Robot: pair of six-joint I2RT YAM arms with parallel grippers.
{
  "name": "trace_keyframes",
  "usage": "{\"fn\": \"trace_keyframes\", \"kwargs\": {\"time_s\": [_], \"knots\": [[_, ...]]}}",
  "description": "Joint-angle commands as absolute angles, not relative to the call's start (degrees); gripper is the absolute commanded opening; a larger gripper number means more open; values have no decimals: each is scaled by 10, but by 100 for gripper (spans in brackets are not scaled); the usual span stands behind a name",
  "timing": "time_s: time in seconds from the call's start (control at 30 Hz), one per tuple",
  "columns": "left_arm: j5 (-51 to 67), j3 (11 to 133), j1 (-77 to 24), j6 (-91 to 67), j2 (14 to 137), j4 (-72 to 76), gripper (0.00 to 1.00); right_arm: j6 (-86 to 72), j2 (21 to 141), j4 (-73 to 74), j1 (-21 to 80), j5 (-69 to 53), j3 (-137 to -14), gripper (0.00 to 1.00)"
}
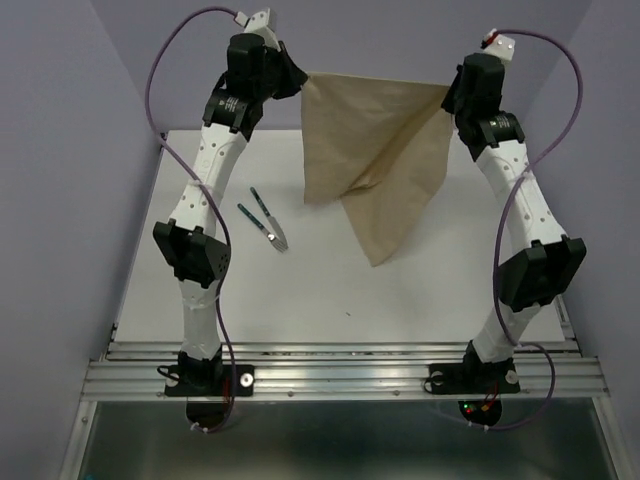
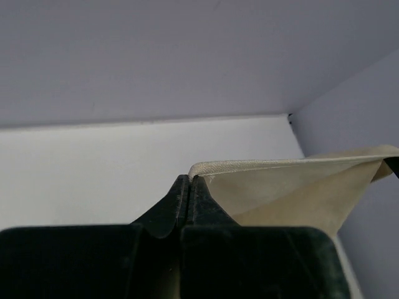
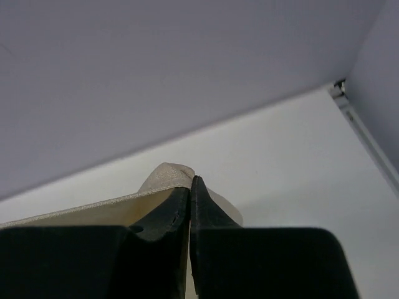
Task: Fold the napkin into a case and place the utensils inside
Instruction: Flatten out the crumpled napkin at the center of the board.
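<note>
left of centre on table (image 1: 300,300): utensils (image 1: 264,220) lying flat, beside left arm (image 1: 205,190), well apart from napkin (image 1: 375,150). far left, raised high: left gripper (image 1: 298,80) clenched on napkin top corner. top edge pulled taut across, lower tip hanging toward open table, contact unclear. far right, raised level: right gripper (image 1: 452,95) clenched on other corner.

The desk (image 1: 320,295) is a plain white, matte surface enclosed by pale walls on the left, right and far sides, with ribbed metal rails (image 1: 340,367) along its near edge. Two utensils (image 1: 264,221) with slim dark green handles lie flat on its left half, side by side and slanted. The nearer one is a fork (image 1: 277,240), tines toward the near edge.
</note>
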State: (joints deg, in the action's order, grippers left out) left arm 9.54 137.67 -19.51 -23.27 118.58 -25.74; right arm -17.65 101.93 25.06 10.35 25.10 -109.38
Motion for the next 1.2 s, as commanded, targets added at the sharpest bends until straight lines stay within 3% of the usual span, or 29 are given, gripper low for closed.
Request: {"fn": "trace_keyframes", "kwargs": {"time_s": [0.0, 0.13, 0.23, 0.33, 0.4, 0.43, 0.5, 0.57, 0.6, 0.63, 0.83, 1.17], "knots": [[155, 1450, -176, -240, 1156, -177, 0, -92, 996, 223, 110, 282, -1218, 4], [184, 1323, -174, -229, 1074, -81, 0, -83, 922, 185, 110, 284, -1147, 4], [200, 1163, -176, -201, 1014, -63, 0, -90, 826, 152, 110, 277, -936, 4], [199, 1040, -176, -180, 949, -29, 0, -124, 742, 159, 110, 281, -821, 4], [208, 886, -176, -185, 906, -5, 0, -165, 682, 185, 110, 279, -724, 3], [212, 885, -176, -192, 895, 14, 0, -184, 663, 198, 110, 279, -693, 5], [224, 790, -178, -205, 864, 30, 0, -240, 627, 229, 110, 263, -615, 14], [229, 706, -185, -217, 850, 47, 0, -284, 586, 288, 110, 227, -573, 40], [231, 684, -187, -221, 841, 49, 0, -320, 577, 305, 110, 218, -541, 60], [231, 644, -193, -228, 840, 49, 0, -336, 566, 335, 110, 208, -529, 65], [200, 543, -223, -248, 840, 60, 0, -364, 600, 365, 110, 223, -519, 66], [149, 523, -226, -261, 836, 51, 0, -403, 749, 326, 63, 139, -496, 64]]}}
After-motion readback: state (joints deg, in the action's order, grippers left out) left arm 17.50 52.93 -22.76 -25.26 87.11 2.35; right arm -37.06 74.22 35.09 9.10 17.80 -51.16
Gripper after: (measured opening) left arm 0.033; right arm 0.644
